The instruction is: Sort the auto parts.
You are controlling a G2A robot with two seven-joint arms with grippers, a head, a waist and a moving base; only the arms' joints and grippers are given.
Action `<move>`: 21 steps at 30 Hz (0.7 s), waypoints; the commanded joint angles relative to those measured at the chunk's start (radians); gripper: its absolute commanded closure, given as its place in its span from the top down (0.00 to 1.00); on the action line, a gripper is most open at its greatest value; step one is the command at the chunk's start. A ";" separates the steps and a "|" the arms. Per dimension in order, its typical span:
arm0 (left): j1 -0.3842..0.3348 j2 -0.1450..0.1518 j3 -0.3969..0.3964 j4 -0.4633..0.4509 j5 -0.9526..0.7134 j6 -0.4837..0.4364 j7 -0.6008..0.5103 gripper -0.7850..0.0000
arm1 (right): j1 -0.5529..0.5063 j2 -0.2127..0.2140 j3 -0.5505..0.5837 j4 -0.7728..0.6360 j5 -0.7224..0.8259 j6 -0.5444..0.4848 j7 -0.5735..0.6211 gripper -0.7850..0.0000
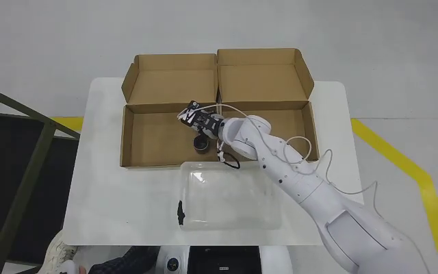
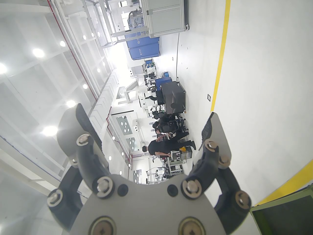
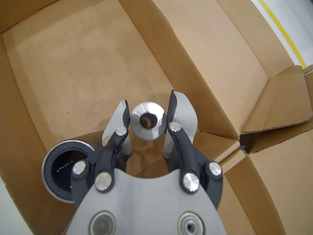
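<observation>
Nearest the robot, a clear shallow plastic tray (image 1: pixel 274 219) lies on the white table (image 1: pixel 102 178), with a small black elongated part (image 1: pixel 180 214) at its left front edge. Just beyond the tray stand two open brown cardboard boxes side by side, each with its lid flap folded back on the far side. In the left cardboard box (image 1: pixel 150 140), a black cylindrical sleeve with a metal rim (image 3: pixel 58 170) stands on end on the floor near the front right corner. The right gripper (image 3: pixel 149 100) is positioned just beyond this sleeve, above the box floor and close to the wall shared with the right cardboard box (image 1: pixel 294 120). Its fingers are opening around a silver round metal part with a central bore (image 3: pixel 146 122), the bore facing the wrist camera. The left gripper (image 2: pixel 146 111) points away from the table toward the hall, its fingers spread wide apart with nothing between them
</observation>
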 commanded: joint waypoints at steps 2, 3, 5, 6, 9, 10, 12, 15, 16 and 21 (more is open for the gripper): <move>0.000 0.000 0.000 0.000 0.000 0.000 0.000 1.00 | 0.000 -0.004 0.005 0.003 -0.002 0.000 0.003 0.39; 0.000 0.000 0.000 0.000 0.000 0.000 0.000 1.00 | 0.000 -0.005 0.006 -0.001 -0.005 -0.003 0.005 0.40; 0.000 0.000 0.000 0.000 0.000 0.000 0.000 1.00 | -0.002 -0.006 0.012 -0.011 -0.010 -0.002 0.008 0.40; 0.000 0.000 0.000 0.000 0.000 0.000 0.000 1.00 | -0.005 -0.006 0.015 -0.018 -0.013 -0.002 0.009 0.41; 0.000 0.000 0.000 0.000 0.000 0.000 0.000 1.00 | -0.015 -0.003 0.026 -0.047 -0.026 -0.005 0.015 0.43; 0.000 0.000 0.000 0.000 0.000 0.000 0.000 1.00 | -0.020 -0.002 0.031 -0.059 -0.033 -0.006 0.018 0.43; 0.000 0.000 0.000 0.000 0.000 0.000 0.000 1.00 | -0.032 0.003 0.042 -0.087 -0.044 -0.010 0.023 0.44; 0.000 0.000 0.000 0.000 0.000 0.000 0.000 1.00 | -0.056 0.011 0.064 -0.135 -0.057 -0.017 0.027 0.44; 0.000 0.000 0.000 0.000 0.000 0.000 0.000 1.00 | -0.066 0.014 0.072 -0.153 -0.058 -0.022 0.029 0.44; 0.000 0.000 0.000 0.000 0.000 0.000 0.000 1.00 | -0.123 0.034 0.121 -0.268 -0.075 -0.045 0.035 0.47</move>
